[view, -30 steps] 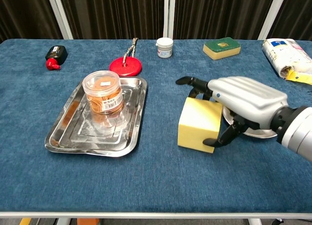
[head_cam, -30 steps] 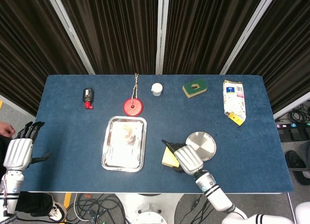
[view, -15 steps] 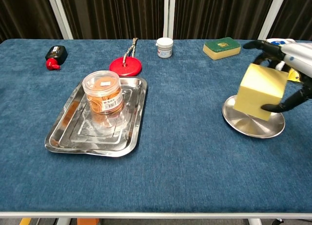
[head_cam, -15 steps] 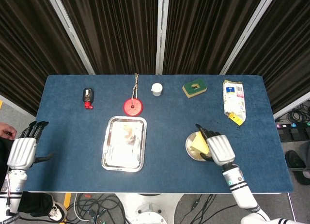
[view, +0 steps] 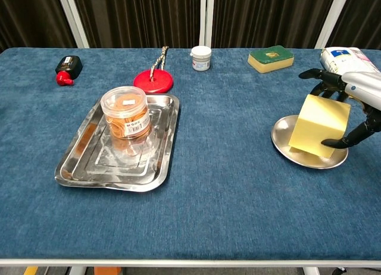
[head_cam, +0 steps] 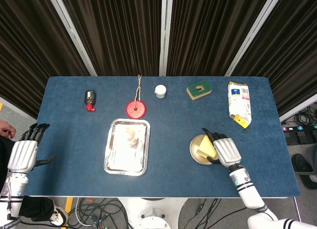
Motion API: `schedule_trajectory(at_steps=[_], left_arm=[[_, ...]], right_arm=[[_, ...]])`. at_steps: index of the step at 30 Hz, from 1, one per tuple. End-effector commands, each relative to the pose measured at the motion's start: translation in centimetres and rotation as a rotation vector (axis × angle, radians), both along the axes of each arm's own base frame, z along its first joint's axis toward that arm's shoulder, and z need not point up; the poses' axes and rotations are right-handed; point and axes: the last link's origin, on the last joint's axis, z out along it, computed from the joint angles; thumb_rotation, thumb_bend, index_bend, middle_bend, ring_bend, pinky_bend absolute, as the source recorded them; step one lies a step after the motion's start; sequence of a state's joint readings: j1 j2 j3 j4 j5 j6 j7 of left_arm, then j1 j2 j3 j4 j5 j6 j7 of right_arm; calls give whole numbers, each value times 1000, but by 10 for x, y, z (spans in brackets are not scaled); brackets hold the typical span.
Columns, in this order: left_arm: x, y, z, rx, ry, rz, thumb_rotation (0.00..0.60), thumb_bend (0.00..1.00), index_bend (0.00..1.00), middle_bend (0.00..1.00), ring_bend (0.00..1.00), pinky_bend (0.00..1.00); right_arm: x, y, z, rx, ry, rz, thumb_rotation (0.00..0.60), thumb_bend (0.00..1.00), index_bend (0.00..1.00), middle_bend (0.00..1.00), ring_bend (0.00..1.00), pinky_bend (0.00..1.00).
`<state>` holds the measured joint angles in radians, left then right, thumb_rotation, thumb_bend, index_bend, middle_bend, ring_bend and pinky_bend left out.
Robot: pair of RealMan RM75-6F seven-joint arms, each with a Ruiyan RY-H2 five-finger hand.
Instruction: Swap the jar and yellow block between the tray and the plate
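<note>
Holding the yellow block [view: 318,128] between fingers and thumb, the right robot hand [head_cam: 226,150] has it tilted, with its lower edge on or just above the plate [view: 284,149]; whether that edge really touches the metal I cannot tell. The plate sits at about four o'clock on the bench [head_cam: 69,140]. The jar [view: 124,113] stands upright in the tray [view: 77,170], at about eight o'clock from the bench's middle. Judging by the task, neither half of the swap looks finished: the block is at the plate, not in the tray, and the jar is untouched in the tray. The block may equally be about to come off the plate, which these views alone cannot settle.

The left robot hand [head_cam: 23,153] hovers off the bench's nine o'clock edge, fingers straight and empty, seen only from above.

In the chest view the right robot hand is cut off by the frame's edge, so only its fingers, thumb and part of its back show. From above, the hand covers part of the block and plate. The jar's contents show as an orange blur, and from overhead the jar is hard to tell from the tray's glare.
</note>
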<state>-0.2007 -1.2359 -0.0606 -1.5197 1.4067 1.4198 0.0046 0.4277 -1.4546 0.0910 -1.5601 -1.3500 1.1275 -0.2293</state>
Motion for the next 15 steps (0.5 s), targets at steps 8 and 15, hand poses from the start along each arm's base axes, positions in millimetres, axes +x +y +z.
schedule_trajectory(at_steps=[8,15], left_arm=[[4,-3,3,14,3,-6,600,64,112,101,53,196],[2,-22,10,39,-2,-10,600,63,112,106,53,195]], right_arm=[[-5,6,12,3,-29,4,600,0,0,33,0,38],[-24,41,64,-150,41,42,600,0,0,4,0,0]])
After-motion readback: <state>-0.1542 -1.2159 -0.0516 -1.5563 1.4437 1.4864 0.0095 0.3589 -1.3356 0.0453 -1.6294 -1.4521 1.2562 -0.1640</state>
